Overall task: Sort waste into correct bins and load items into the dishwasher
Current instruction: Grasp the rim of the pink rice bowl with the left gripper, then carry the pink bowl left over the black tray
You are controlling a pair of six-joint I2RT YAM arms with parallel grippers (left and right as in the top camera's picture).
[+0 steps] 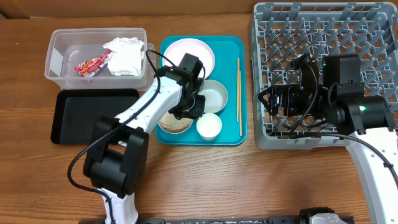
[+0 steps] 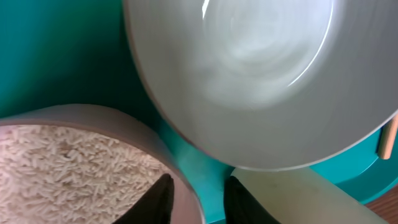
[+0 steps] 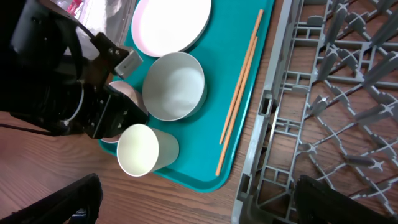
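A brown wooden table (image 1: 217, 180) carries a clear tub (image 1: 59, 59) holding a crumpled napkin (image 1: 127, 55) and a red wrapper (image 1: 93, 63), a black tray (image 1: 81, 115) just in front of it, a teal tray (image 1: 225, 56) at centre and a grey rack (image 1: 273, 140) at right. On the teal tray, a dish (image 1: 174, 124) of white rice (image 2: 62, 162) sits beside a bowl (image 1: 214, 96), cup (image 1: 209, 126), plate (image 1: 180, 53) and chopsticks (image 1: 239, 93). The left gripper (image 2: 198, 196) is down at the dish's rim, its fingers narrowly parted and straddling it, with a sliver of teal showing beside the outer finger. The right gripper (image 3: 199, 208) hangs over the rack's left edge, spread wide and empty.
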